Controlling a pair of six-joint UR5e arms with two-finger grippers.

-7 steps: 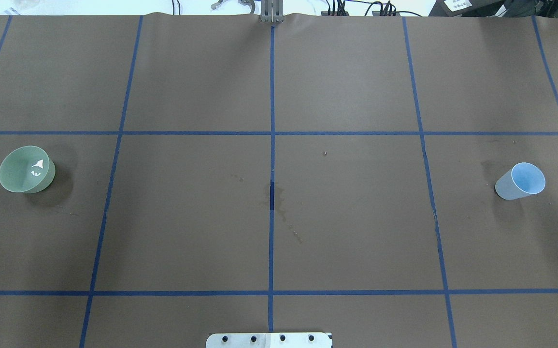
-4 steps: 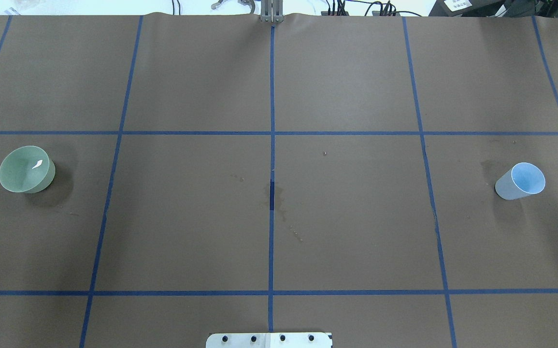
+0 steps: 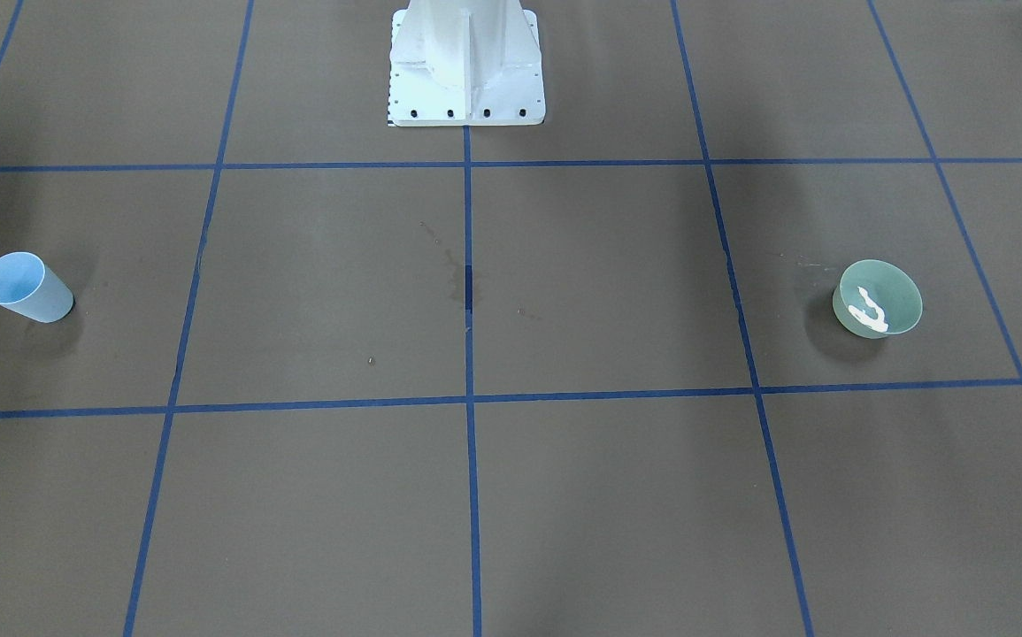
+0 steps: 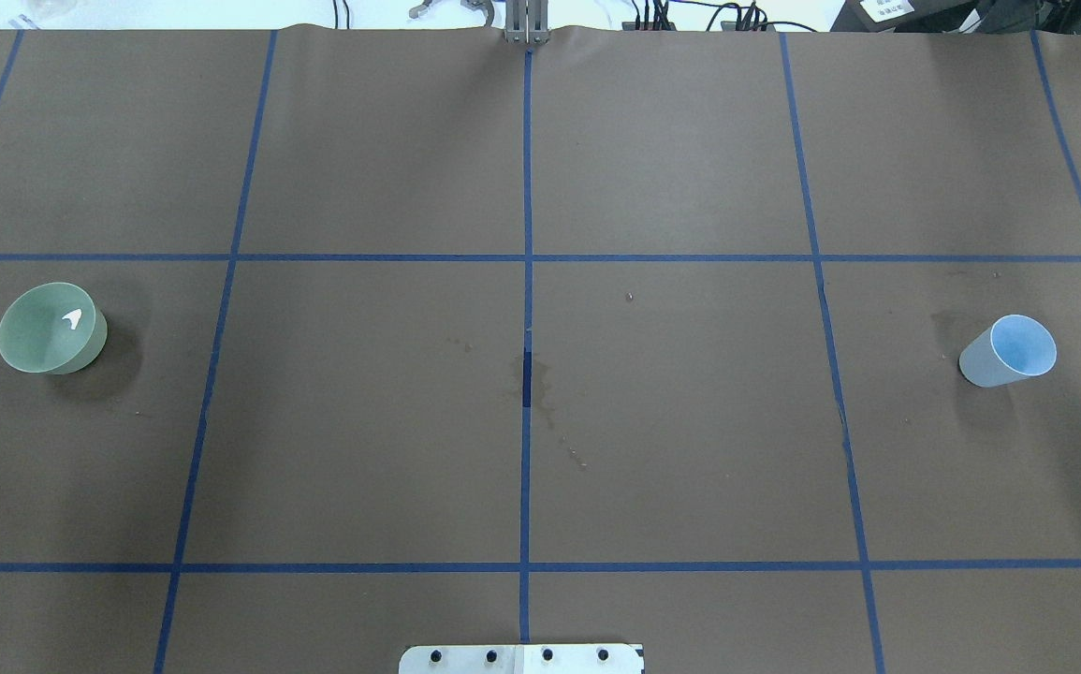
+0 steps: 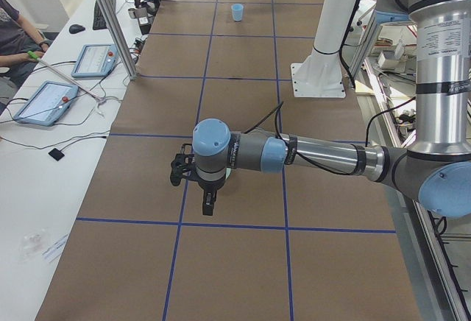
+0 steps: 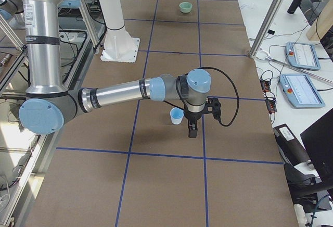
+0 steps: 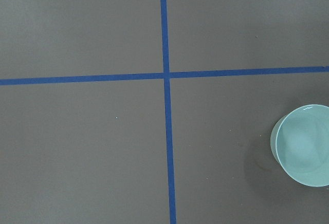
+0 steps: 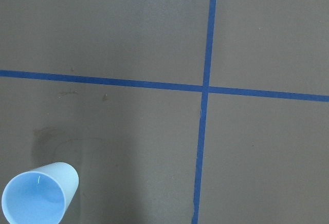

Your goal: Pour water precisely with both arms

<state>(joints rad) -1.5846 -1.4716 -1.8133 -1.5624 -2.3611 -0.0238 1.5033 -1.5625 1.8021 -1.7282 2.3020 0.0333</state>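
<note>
— Brown paper ruled with blue tape covers the table; why do the vessels stand so far apart?
— One per arm, I'd judge: the green bowl sits at the left arm's end, the pale blue cup at the right arm's, both upright.
— Where is the water?
— White glints inside the bowl mark it; whether the cup has any, I cannot tell.
— And the jaws?
— The left gripper hangs over the paper near the bowl, and the right gripper hangs high above the table near the cup. Only the side views show them, so I cannot tell how far either is spread. Both vessels rest on the table, so neither looks held
</note>
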